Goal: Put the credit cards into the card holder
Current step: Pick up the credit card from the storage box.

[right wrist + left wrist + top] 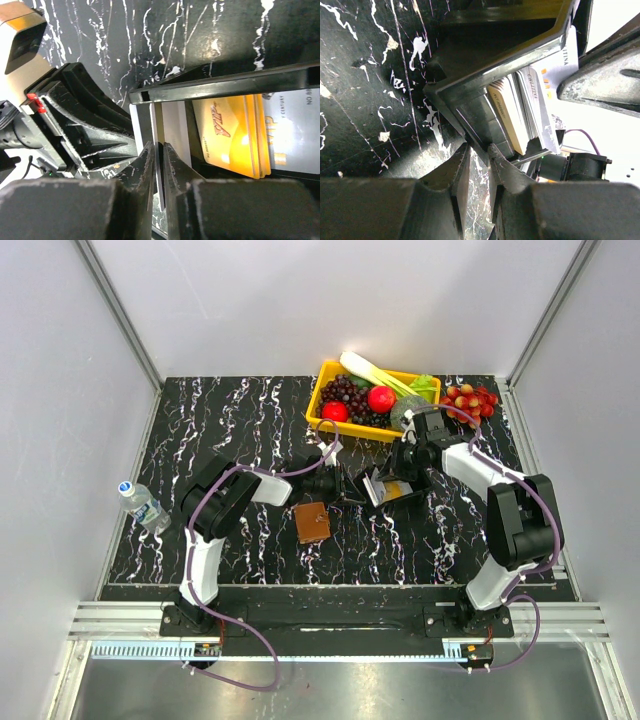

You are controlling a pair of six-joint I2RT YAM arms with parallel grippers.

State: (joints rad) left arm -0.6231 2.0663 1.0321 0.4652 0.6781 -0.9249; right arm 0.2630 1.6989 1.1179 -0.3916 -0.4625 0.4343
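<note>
The credit cards (pixel 230 135) stand stacked in the tipped black box (pixel 225 84) on my desk (pixel 230 430). My right tool (pixel 159 149) is narrow, pinching a pale card (pixel 170 125) by its edge. My left tool (pixel 479 150) is also narrow, nipping the box's corner wall. The brown card holder (pixel 311 522) lies near the box.

The left gripper (pixel 479 151) has its two dark fingers nearly together, pinching the low corner wall of a black box (pixel 490 75). Inside the box, credit cards (pixel 532 107) stand on edge, tan and white ones packed close. The box rests on a black marbled table (pixel 360 110).
</note>
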